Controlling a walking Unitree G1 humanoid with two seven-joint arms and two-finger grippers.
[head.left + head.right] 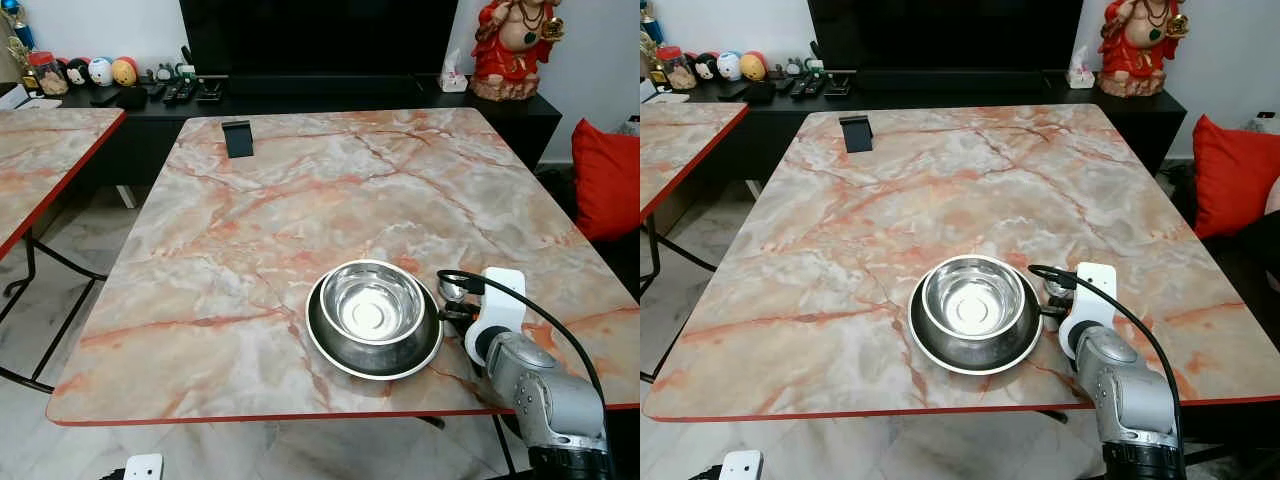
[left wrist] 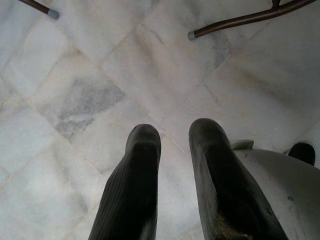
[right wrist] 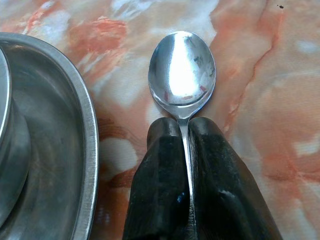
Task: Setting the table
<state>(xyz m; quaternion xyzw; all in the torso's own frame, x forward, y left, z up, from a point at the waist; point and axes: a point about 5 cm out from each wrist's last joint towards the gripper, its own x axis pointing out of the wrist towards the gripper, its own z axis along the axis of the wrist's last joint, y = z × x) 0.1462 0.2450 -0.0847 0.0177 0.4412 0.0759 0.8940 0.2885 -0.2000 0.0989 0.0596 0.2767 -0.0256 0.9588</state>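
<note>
A marble-patterned worktop (image 1: 300, 200) with a red edge is seen from above its near side. A steel bowl (image 1: 371, 303) is set inside a shallow steel plate (image 1: 335, 340), and the pair is placed close to the near edge, about midway along it. Just beside the plate, on its right, a spoon (image 3: 182, 75) is held by the right hand (image 3: 185, 145); its fingers (image 3: 160, 165) are closed on the handle just behind the spoon's bowl, which is turned hollow side up above the worktop surface. Whether the spoon touches the surface cannot be told. A narrow strip of worktop is visible between the spoon and the plate rim, so the two are apart.

A small black stand (image 1: 237, 138) is placed near the far left corner. A second marbled table (image 1: 40, 160) is seen to the left. Beyond the far edge, a dark cabinet (image 1: 330, 100) carries a red figurine (image 1: 515, 45), remote controls (image 1: 180, 92) and small round toys (image 1: 100, 70). A red cushion (image 1: 606, 178) is seen at the right.

The left hand (image 2: 172, 150) is hung over a pale tiled floor (image 2: 75, 90), with its two fingers held a little apart and nothing between them.
</note>
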